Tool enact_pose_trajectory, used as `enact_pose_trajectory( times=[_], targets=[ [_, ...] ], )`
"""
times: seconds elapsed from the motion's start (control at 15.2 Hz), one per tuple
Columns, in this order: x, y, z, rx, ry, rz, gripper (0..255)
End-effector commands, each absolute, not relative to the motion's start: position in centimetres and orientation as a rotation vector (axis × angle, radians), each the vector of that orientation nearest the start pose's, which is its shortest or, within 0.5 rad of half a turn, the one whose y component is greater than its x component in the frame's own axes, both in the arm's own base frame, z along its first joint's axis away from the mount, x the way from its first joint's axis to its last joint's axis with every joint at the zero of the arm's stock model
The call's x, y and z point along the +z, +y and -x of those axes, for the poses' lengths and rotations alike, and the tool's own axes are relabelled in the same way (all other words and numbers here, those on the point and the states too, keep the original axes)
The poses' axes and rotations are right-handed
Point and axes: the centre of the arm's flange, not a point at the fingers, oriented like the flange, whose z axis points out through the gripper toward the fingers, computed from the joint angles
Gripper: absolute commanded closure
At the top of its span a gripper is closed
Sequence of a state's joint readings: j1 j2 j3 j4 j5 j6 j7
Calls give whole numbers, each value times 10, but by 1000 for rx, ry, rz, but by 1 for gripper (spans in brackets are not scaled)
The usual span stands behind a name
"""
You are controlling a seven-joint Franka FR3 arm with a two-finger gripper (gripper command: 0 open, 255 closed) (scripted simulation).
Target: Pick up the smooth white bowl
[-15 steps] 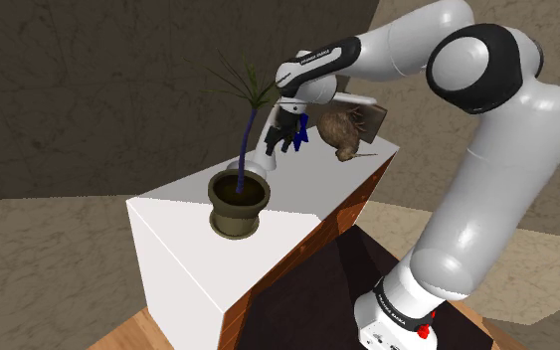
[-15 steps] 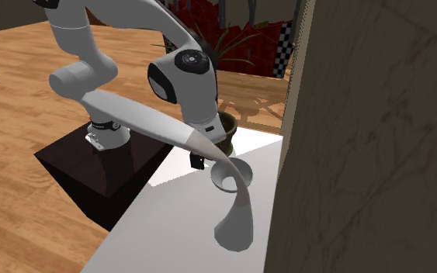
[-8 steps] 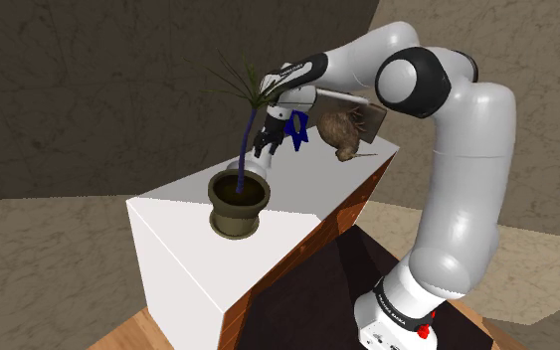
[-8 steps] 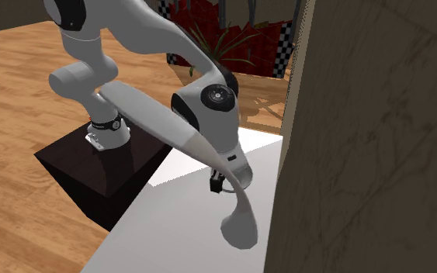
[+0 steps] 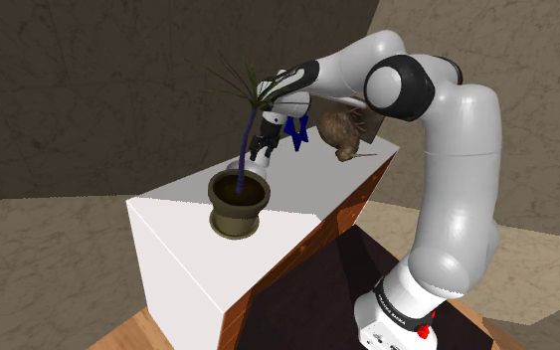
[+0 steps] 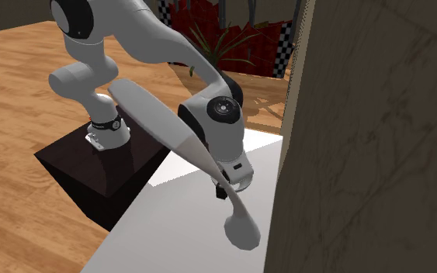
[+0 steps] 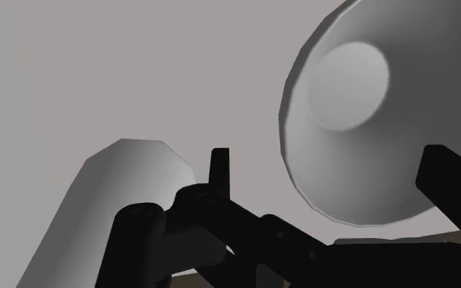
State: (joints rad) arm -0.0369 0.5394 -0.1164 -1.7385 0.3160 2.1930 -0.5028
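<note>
Two black fingers [image 7: 219, 168] of the gripper [image 7: 332, 155] stood apart in the wrist view, clasping nothing. The white bowl [image 7: 347, 90] sat on the pale counter [image 7: 138, 74], its hollow facing the camera and the nearer side of its rim lying between them. It looked rigid, light and slick, so I judged a pinch across that thin wall the best hold; smooth sides might slip. Contact could not be made out, and a pale rounded shape [image 7: 114, 213] beside the fingers went unidentified. In the shoulder view the potted plant [image 5: 240, 204] screened most of the bowl below the hand. In the second exterior view the arm [image 6: 209, 132] covered it.
</note>
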Motion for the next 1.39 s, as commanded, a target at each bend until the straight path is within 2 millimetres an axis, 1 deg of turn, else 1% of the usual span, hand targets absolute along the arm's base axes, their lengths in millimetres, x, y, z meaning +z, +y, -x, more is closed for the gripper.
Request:
enact_pose_trajectory(
  times=[0.0,0.07,0.13,0.2,0.26,0.33,0.46,0.53,0.59,0.66,0.73,0.79,0.86,0.99,1.06,1.32],
  targets=[
    [238,-89,-650,43,-235,2934,0],
    [238,-89,-650,43,-235,2934,0],
    [239,-91,-652,43,-235,2934,255],
    [242,-90,-653,43,-235,2934,255],
    [238,-89,-658,43,-236,2934,255],
    [238,-87,-666,43,-235,2934,255],
    [227,-87,-663,43,-235,2935,255],
    [225,-86,-665,44,-236,2936,255],
    [223,-77,-670,44,-236,2936,255],
    [220,-76,-664,45,-236,2937,255],
    [238,-89,-650,43,-235,2934,255],
    [267,-84,-662,-41,-240,2947,255],
    [267,-84,-662,-41,-240,2947,0],
    [281,-87,-637,-58,-172,2956,0],
    [281,-88,-637,-58,-171,2956,0],
    [260,-88,-637,-58,-171,2956,0]
  ],
)
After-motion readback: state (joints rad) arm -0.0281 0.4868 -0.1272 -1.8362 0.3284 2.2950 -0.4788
